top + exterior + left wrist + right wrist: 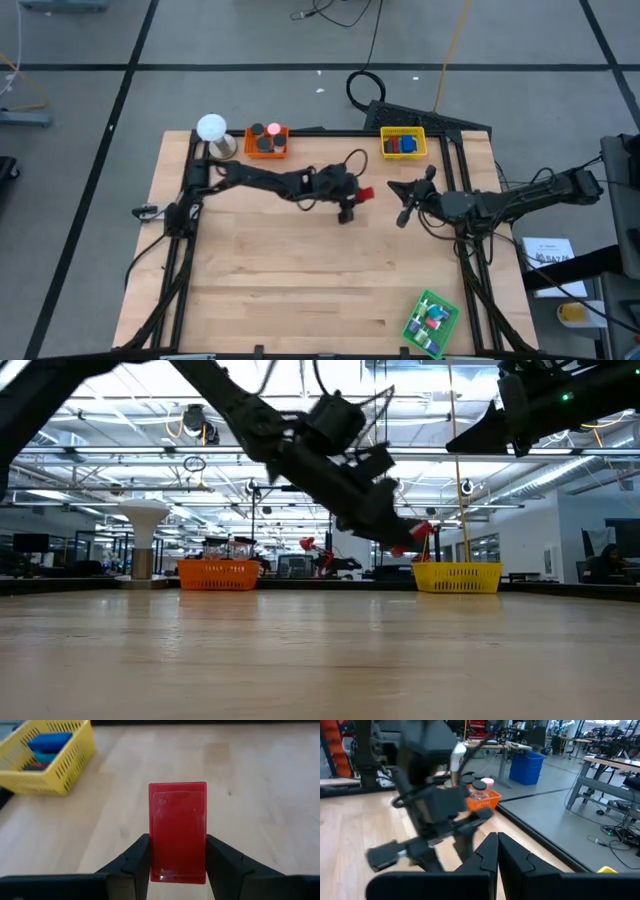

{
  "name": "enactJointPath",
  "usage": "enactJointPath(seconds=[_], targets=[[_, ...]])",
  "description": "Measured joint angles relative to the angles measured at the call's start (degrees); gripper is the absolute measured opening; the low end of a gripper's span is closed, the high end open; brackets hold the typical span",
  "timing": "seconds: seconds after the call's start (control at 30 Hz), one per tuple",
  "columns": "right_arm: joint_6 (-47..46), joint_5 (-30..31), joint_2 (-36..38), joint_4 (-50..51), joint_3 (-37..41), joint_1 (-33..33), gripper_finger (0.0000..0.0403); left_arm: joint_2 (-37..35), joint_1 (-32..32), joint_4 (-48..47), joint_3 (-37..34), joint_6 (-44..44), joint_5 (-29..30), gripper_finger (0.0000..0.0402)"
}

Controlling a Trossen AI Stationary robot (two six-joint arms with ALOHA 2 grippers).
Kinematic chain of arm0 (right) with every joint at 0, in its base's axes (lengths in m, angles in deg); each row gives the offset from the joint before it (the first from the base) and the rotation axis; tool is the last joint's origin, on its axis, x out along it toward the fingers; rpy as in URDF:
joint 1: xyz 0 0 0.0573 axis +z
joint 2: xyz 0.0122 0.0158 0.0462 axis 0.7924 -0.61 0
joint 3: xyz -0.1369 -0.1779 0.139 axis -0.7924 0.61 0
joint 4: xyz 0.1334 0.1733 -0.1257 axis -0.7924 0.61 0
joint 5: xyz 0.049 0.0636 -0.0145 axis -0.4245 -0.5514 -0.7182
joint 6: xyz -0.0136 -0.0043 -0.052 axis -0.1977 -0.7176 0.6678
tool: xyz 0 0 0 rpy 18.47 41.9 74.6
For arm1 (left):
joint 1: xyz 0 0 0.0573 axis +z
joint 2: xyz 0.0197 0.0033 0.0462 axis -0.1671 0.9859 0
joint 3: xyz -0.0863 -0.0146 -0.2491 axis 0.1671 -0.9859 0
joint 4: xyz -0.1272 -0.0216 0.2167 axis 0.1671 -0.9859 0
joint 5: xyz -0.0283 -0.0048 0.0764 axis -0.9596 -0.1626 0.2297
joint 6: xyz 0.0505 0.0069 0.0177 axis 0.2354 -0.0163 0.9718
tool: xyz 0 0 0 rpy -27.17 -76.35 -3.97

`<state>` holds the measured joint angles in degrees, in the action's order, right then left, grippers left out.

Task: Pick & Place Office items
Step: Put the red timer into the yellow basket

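- Red rectangular block (177, 832) sits clamped between the left gripper (177, 865) fingers (137, 860), lifted above the wooden table (300, 290) near its middle.
- Yellow tray (403, 143), holding blue pieces, stands near, at the far edge.
- Right gripper (497, 855) waits beside it, fingers pressed together, empty.

red block (177, 832), yellow tray (47, 757)

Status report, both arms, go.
Left gripper shut on flat red rectangular plastic block, airborne mid-table. Right gripper shut, empty, idle beside it. Yellow slotted tray ahead, path open.
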<state>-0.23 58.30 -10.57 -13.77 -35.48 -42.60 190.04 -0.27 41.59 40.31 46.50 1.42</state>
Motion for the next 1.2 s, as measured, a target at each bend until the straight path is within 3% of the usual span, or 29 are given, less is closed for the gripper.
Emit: enactJointPath(seconds=[0.27,0.4,0.63,0.73,0.83,0.97,1.1,1.2], targets=[[0.29,-0.03,-0.44,-0.19,0.09,0.06,0.0,10.96,2.19,-9.43,15.5,-0.65,-1.13,0.0149],[0.74,-0.07,-0.55,-0.15,0.04,0.06,0.0,13.25,3.01,-11.48,18.54,-0.64,-0.96,0.0154],[1.14,-0.18,-0.74,-0.08,0.02,0.06,0.0,13.0,2.97,-14.44,18.56,-0.22,1.37,0.0258],[1.05,-0.22,-0.74,0.26,0.02,0.07,0.0,11.11,2.89,-19.28,18.51,1.8,4.7,0.0274],[0.9,-0.24,-0.77,1.08,0.02,0.06,0.0,7.93,2.5,-25.37,18.56,4.62,7.71,0.0247],[-1.83,-0.26,-0.79,4.16,0.02,0.06,0.0,3.02,1.85,-29.52,14.97,6.95,5.42,0.0162],[-5.34,-0.22,-1.51,6.01,0.01,-0.34,0.0,-4.6,1.79,-21.89,3.25,7.33,-1.88,0.0064],[-7.37,-1.85,-2.92,5.75,0.0,-1.82,0.0,-11.84,1.77,-10.68,-9.32,6.28,-4.5,0.0011]])
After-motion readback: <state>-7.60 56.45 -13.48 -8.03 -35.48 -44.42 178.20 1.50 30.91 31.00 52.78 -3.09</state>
